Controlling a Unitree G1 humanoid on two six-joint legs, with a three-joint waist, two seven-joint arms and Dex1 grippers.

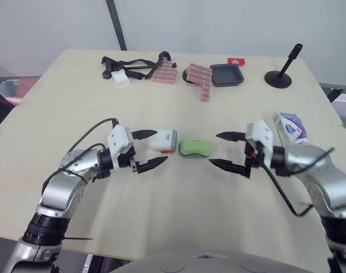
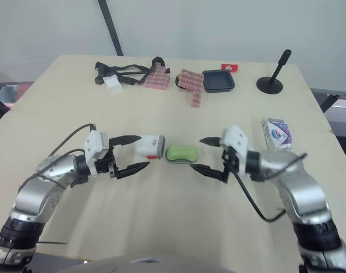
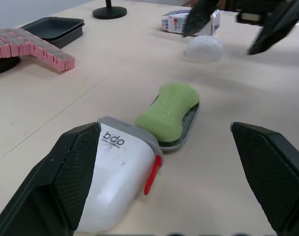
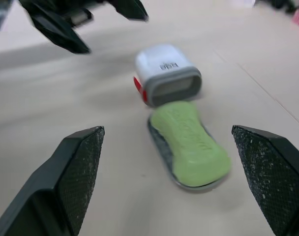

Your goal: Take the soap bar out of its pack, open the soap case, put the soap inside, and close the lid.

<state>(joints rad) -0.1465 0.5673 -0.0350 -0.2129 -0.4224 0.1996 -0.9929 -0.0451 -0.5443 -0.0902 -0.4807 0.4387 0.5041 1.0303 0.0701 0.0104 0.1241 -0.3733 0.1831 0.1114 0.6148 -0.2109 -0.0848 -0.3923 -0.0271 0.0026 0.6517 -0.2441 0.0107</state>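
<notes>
Beige table (image 1: 161, 216), green soap (image 1: 196, 147) on grey tray (image 3: 187, 129)

Both forearms angle inward toward the soap (image 1: 196, 147). The left gripper (image 1: 160, 148) sits just left of it, the right gripper (image 1: 214, 149) just right, both with fingers spread wide.

Lid (image 1: 163, 140) tight vs soap (image 1: 196, 147) on L; R side & near tabletop (image 1: 178, 210) open

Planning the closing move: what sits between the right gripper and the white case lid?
The green soap bar, lying on the grey case base, clearest in the right wrist view.
</notes>
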